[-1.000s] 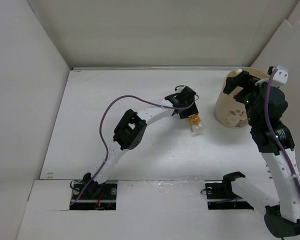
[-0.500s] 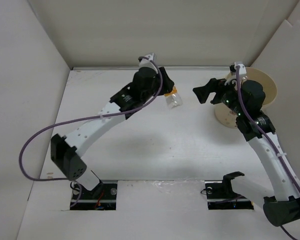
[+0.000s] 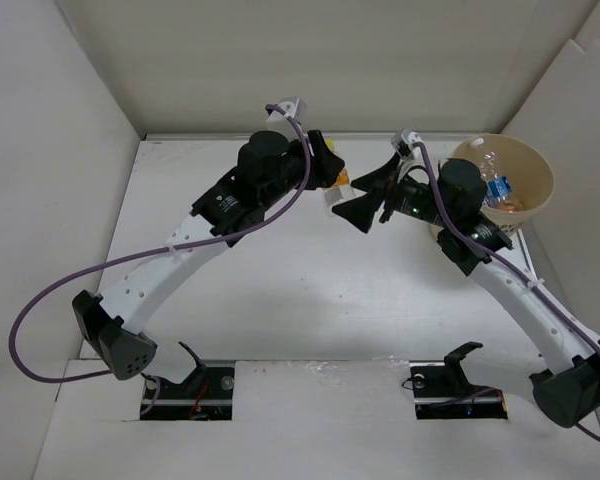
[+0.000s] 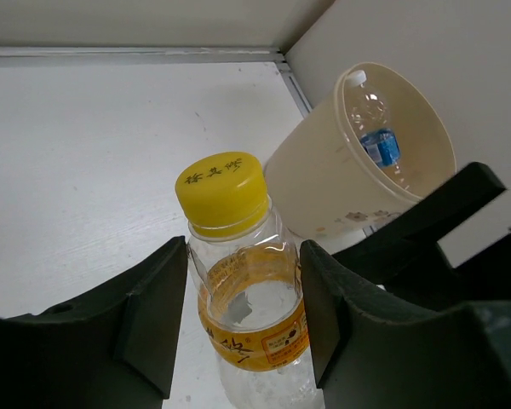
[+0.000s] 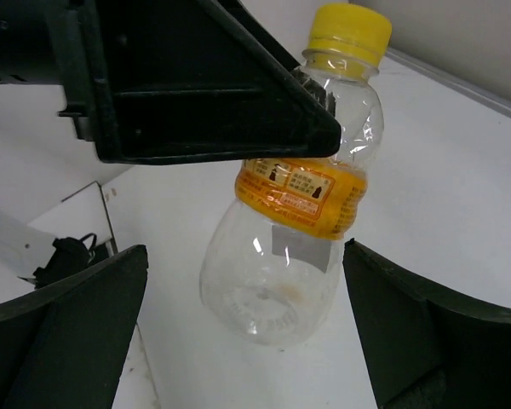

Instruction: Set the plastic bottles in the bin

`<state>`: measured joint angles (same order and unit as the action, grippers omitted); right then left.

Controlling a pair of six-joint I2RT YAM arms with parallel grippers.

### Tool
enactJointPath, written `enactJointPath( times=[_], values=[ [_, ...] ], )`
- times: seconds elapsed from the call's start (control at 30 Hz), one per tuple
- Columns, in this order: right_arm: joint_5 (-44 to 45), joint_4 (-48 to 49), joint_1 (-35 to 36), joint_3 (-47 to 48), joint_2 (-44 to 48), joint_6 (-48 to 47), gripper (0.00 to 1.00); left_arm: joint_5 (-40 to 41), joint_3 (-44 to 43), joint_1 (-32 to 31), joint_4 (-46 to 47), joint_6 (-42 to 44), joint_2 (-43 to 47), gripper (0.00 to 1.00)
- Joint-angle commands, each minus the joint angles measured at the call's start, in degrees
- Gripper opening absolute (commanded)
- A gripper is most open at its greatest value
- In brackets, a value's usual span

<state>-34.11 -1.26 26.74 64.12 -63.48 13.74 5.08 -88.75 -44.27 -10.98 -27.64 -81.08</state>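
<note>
Walls [image 3: 280, 60] of pale board enclose the white table [image 3: 310, 285], bin [image 3: 536, 182] far right.

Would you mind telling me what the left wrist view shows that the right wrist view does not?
Only the left wrist view shows the bin with a blue-labelled bottle in it. Only the right wrist view shows the clear base of the yellow-capped bottle, seen between the fingers of the open right claw. Both show that bottle gripped by the left claw.

We're seeing bright, even overhead light across the white bench [image 3: 310, 300], with only faint, soft shadows. Both wrist views are crisp, with tiny glints on the clear bottle [image 5: 298, 196].
</note>
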Motion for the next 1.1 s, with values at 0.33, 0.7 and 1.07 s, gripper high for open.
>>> enactJointPath(
  times=[0.33,0.7,1.07],
  values=[
    [5.98,7.5,5.51,3.21,-9.47,-0.03,0.39,-5.35,-0.9,-0.03,2.37,-0.22,5.4,0.27],
    [14.85,6.19,0.16,3.82,-6.13,0.06,0.0,13.76,-5.81,-0.03,-6.23,-2.85,5.4,1.0],
    [44.89,-16.47,-17.14,11.2,-4.98,4.26,0.03,24.1,-4.07,-0.03,-9.58,-4.71,9.36,1.0]
  ],
)
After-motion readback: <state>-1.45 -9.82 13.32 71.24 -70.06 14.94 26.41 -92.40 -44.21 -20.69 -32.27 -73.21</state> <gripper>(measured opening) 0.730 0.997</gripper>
